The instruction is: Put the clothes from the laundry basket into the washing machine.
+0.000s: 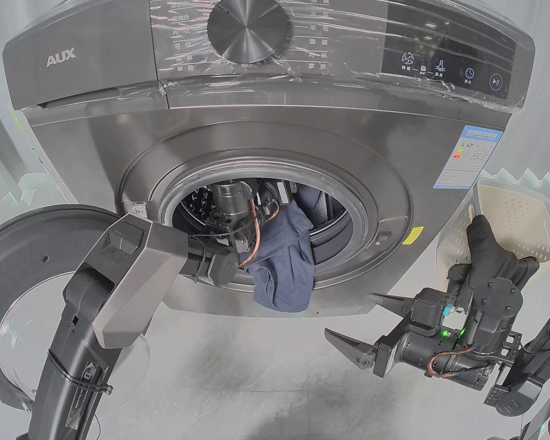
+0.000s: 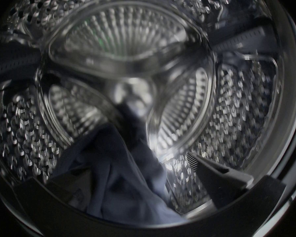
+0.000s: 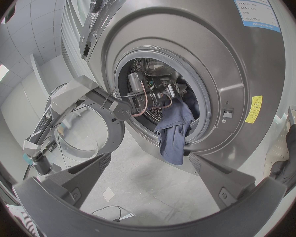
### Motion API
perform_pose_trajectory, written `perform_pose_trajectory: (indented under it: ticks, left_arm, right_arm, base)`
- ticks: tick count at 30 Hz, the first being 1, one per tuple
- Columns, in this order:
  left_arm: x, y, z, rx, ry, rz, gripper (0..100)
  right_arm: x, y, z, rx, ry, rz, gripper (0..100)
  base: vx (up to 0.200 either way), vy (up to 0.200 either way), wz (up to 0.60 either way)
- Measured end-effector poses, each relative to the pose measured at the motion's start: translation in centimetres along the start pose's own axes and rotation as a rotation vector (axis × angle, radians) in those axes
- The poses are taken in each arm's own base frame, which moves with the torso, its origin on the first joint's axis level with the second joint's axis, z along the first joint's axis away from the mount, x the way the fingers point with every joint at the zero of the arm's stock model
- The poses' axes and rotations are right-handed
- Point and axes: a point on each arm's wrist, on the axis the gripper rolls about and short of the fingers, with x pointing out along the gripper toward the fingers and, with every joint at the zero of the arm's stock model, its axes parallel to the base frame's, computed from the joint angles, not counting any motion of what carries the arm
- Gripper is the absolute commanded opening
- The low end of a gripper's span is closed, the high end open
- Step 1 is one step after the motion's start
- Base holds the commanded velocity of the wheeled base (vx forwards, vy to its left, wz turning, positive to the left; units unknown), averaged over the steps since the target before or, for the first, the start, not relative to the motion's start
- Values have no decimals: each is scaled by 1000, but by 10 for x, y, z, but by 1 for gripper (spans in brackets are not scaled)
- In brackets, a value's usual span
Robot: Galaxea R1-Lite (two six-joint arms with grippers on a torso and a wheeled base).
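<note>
Left gripper is held inside the washing machine's perforated steel drum, wedge fingers spread. A soft navy garment is draped between them and over the round door rim. Right gripper is held low, fingers parted, beside the cream laundry basket.

Lab-like test room: film-wrapped washing machine, white panelled walls, ceiling light panel, bare grey floor.
</note>
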Motion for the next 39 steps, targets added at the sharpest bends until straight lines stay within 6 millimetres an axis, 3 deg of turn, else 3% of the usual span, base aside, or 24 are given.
perform_pose_trajectory:
  ticks: [9,14,22,23,31,39]
  left_arm:
    - [-55,3,-48,46,369,-80,100]
    - [-81,-2,-51,80,478,-156,100]
    - [-88,-9,-56,85,479,-182,100]
    - [-87,-9,-57,85,475,-180,0]
    - [-82,-9,-62,84,465,-175,0]
    - [-62,-17,-37,60,285,-194,0]
  right_arm:
    - [0,0,0,0,-1,1,100]
    - [0,0,0,0,0,0,100]
    - [0,0,0,0,-1,0,100]
    - [0,0,0,0,0,0,100]
    - [0,0,0,0,0,0,100]
    - [0,0,0,0,-2,0,100]
  base:
    - [0,0,0]
    - [0,0,0]
    - [0,0,0]
    - [0,0,0]
    - [0,0,0]
    - [0,0,0]
